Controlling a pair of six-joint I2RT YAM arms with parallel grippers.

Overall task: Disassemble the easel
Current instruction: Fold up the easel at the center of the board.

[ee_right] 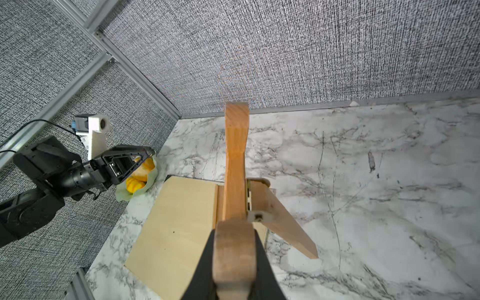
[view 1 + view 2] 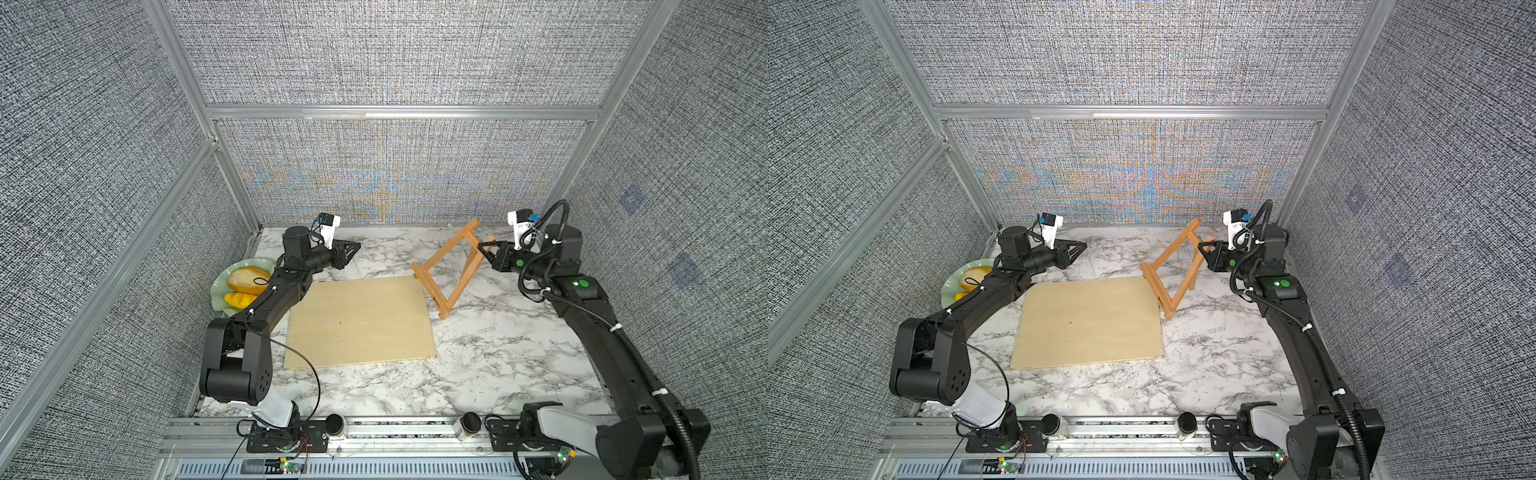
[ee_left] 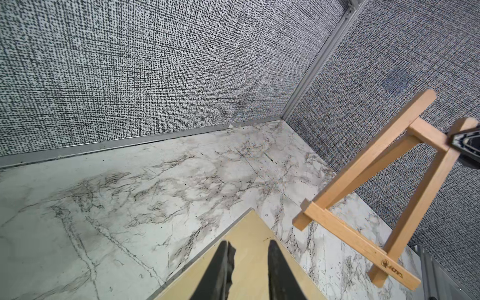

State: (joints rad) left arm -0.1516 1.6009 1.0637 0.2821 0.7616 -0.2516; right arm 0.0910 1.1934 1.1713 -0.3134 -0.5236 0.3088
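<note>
two tools: my right tool (image 2: pixel 483 247) clamps the tilted easel (image 2: pixel 445 246); my left tool (image 2: pixel 356 244) hangs slightly parted, empty.

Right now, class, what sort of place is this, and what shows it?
Probably a robot lab test cell: grey fabric panels in aluminium framing enclose a marble-patterned table, with a left arm and a right arm mounted on its front rail.

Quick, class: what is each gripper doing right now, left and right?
Left gripper: slightly open, holding nothing.
Right gripper: closed on the easel, near its top.
</note>
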